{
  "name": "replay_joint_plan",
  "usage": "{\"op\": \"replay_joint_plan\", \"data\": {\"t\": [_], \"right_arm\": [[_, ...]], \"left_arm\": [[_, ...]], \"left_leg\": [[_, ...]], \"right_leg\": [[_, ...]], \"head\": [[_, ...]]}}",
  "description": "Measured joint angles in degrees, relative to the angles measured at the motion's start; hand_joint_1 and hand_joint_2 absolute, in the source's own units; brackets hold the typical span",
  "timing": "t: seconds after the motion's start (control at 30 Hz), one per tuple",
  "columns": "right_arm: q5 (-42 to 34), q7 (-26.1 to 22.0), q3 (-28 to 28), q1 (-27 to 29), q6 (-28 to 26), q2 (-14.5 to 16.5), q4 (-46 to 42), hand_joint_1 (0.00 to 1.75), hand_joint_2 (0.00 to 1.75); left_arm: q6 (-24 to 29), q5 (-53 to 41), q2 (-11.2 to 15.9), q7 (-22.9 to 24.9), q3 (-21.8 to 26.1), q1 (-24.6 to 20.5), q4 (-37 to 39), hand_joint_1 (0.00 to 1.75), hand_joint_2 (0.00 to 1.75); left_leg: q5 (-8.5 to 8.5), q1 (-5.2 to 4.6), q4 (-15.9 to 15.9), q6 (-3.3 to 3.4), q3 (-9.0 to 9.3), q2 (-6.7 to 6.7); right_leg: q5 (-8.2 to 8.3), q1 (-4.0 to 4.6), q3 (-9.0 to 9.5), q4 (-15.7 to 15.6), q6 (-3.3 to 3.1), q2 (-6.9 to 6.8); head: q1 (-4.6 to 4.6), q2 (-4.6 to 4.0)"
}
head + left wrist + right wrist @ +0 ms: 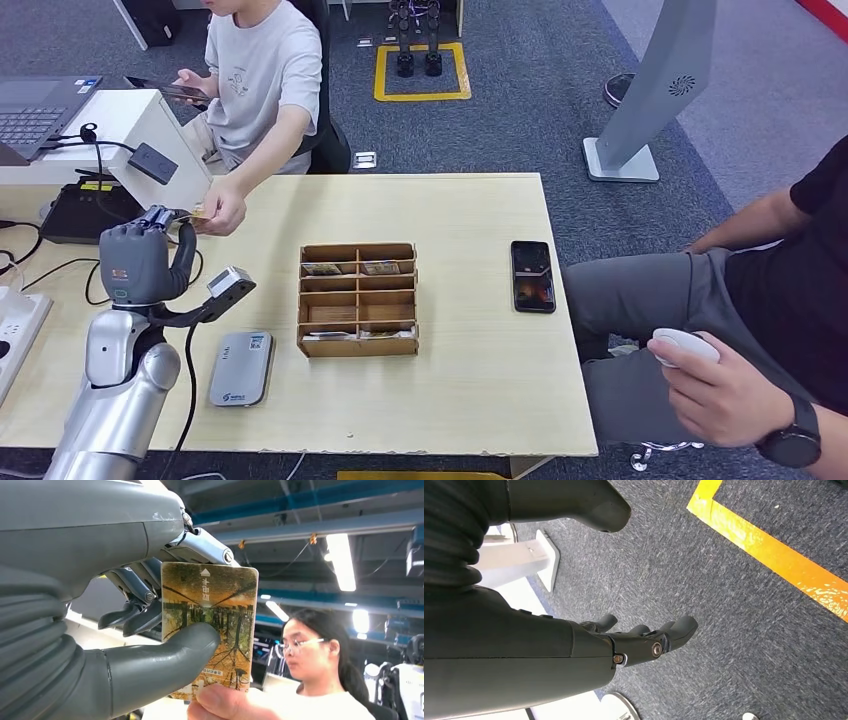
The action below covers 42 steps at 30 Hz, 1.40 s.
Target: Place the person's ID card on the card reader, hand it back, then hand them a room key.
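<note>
My left hand [145,262] is raised at the table's left side and pinches a card [210,625] between thumb [165,655] and fingers. The card is printed with a brown and yellow forest picture. A seated person's hand [222,212] reaches across the table and grips the same card [200,212] by its free edge, fingertips [220,705] on it. The grey card reader [241,368] lies flat on the table just right of my left forearm. My right hand [644,640] hangs over the dark carpet with fingers apart and nothing in it.
A wooden compartment box [358,340] holding similar cards sits mid-table. A black phone [532,276] lies to its right. A laptop [35,110], a white stand [150,130] and cables crowd the left. A second person [760,330] sits at the right edge with a white object in hand.
</note>
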Motion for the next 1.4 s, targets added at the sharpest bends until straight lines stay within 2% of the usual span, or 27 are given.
{"op": "replay_joint_plan", "data": {"t": [0.07, 0.2, 0.53, 0.6, 0.7, 0.8, 0.9, 0.97, 1.1, 1.4], "right_arm": [[-0.1, 0.0, 0.0, 0.0, 0.0, 0.0, 0.0, 0.00, 1.75], [-0.3, 0.1, 0.0, 0.0, -0.1, 0.0, 0.0, 0.00, 1.75], [-0.8, 0.1, 0.0, 0.1, -0.6, 0.0, 0.0, 0.00, 1.75], [-1.2, 0.2, 0.0, 0.1, -0.9, 0.0, 0.0, 0.00, 1.75], [-1.8, 0.0, -0.1, 0.4, -1.4, 0.0, 0.0, 0.00, 1.75], [-2.4, -0.4, -0.3, 0.8, -1.8, 0.0, 0.0, 0.00, 1.75], [-3.0, -0.8, -0.7, 1.3, -2.1, -0.1, 0.0, 0.00, 1.75], [-3.2, -1.0, -1.1, 1.5, -2.4, -0.1, 0.0, 0.00, 1.75], [-3.3, -1.0, -1.5, 1.7, -2.7, -0.1, 0.0, 0.00, 1.75], [-3.2, -0.4, -1.7, 1.6, -2.8, -0.1, 0.0, 0.00, 1.75]], "left_arm": [[-1.2, 1.9, 0.1, 0.0, -0.5, 0.0, 0.3, 0.00, 1.75], [-5.9, 7.9, 0.2, 0.0, -1.1, 0.0, 0.4, 0.00, 1.75], [-9.0, 12.8, 0.1, 0.0, -1.5, -0.1, 0.2, 0.00, 1.75], [-12.7, 15.5, 0.0, -0.1, -1.7, 0.3, -0.8, 0.00, 1.75], [-21.4, 21.2, 0.2, -1.4, -2.6, 2.2, -4.5, 0.00, 1.75], [-29.0, 25.2, 0.8, -3.5, -4.5, 6.2, -10.5, 0.00, 1.75], [-33.1, 26.6, 1.9, -5.4, -7.1, 10.8, -17.0, 0.00, 1.75], [-33.2, 24.6, 2.4, -6.0, -9.3, 13.9, -20.9, 0.00, 1.75], [-29.7, 14.9, 3.4, -4.4, -14.1, 18.0, -25.5, 0.00, 1.75], [-27.3, 7.4, 5.0, -1.3, -20.1, 19.5, -27.9, 0.00, 1.75]], "left_leg": [[0.00, 0.00, 0.0, 0.00, 0.00, 0.01], [0.00, 0.00, 0.0, 0.00, 0.00, 0.01], [0.00, 0.00, 0.0, 0.00, 0.00, 0.01], [0.00, 0.00, 0.0, 0.00, 0.00, 0.01], [-0.01, 0.00, 0.0, 0.00, -0.02, 0.02], [-0.03, 0.00, 0.0, 0.00, -0.05, 0.08], [-0.07, 0.00, 0.0, 0.01, -0.11, 0.10], [-0.09, -0.01, 0.0, 0.02, -0.14, 0.10], [-0.09, -0.01, 0.0, 0.02, -0.16, 0.10], [-0.06, 0.01, 0.0, -0.01, -0.14, 0.09]], "right_leg": [[0.00, 0.00, 0.00, 0.0, -0.01, 0.01], [0.01, 0.01, -0.01, 0.0, -0.01, 0.02], [0.01, 0.01, -0.02, 0.0, -0.01, 0.02], [0.01, 0.01, -0.01, 0.0, -0.02, 0.02], [0.01, 0.00, -0.01, 0.0, -0.02, 0.03], [0.00, 0.00, -0.05, 0.0, -0.01, 0.08], [-0.01, 0.00, -0.13, 0.0, 0.00, 0.10], [-0.02, 0.00, -0.16, 0.0, 0.01, 0.09], [-0.02, 0.00, -0.17, 0.0, 0.01, 0.08], [0.03, 0.01, -0.16, 0.0, -0.04, 0.07]], "head": [[0.01, 0.00], [0.01, -0.01], [0.01, 0.00], [0.01, -0.01], [0.02, -0.01], [0.01, -0.01], [0.01, -0.01], [0.01, -0.01], [0.01, -0.01], [0.01, -0.01]]}}
